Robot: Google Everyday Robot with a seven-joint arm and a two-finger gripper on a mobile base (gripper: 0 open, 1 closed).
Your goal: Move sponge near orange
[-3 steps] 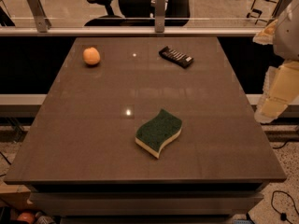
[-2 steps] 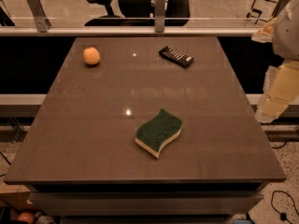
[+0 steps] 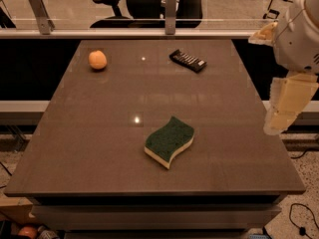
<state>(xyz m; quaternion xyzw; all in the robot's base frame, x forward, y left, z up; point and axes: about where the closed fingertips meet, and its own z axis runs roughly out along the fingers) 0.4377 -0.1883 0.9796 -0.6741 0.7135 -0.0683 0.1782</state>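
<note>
Describer: Dark brown table point(image 3: 89, 153) fills most of the camera view, seen from above and in front. Behind it runs a pale rail point(image 3: 124, 33), with a black office chair point(image 3: 112, 1) beyond that.

Listener: Where are the things the task names?

Describer: The sponge point(image 3: 168, 141), green top over pale yellow foam, lies flat on the near half of the table, a little right of centre. The orange point(image 3: 97, 59) sits at the far left, close to the back edge. The two are well apart, with bare tabletop between them. A black remote point(image 3: 188, 60) lies at the far side, right of centre, near neither of them.

Listener: And the robot?

Describer: Its white arm point(image 3: 304, 34) enters at the upper right. The gripper point(image 3: 286, 106), a pale cream-coloured part, hangs below it, out past the table's right edge and above floor level. It touches nothing on the table and is well apart from the sponge. How far open it is cannot be told from this view, though it has hold of neither the sponge nor anything else on the table.

Listener: So how far along is the job?

Describer: By the look of things, nothing has been done yet. The sponge is ungrasped and nowhere near the fruit. What seems to remain is all of it: reaching in over the table, taking up the sponge, carrying it toward the far left corner, and setting it down beside the orange.
</note>
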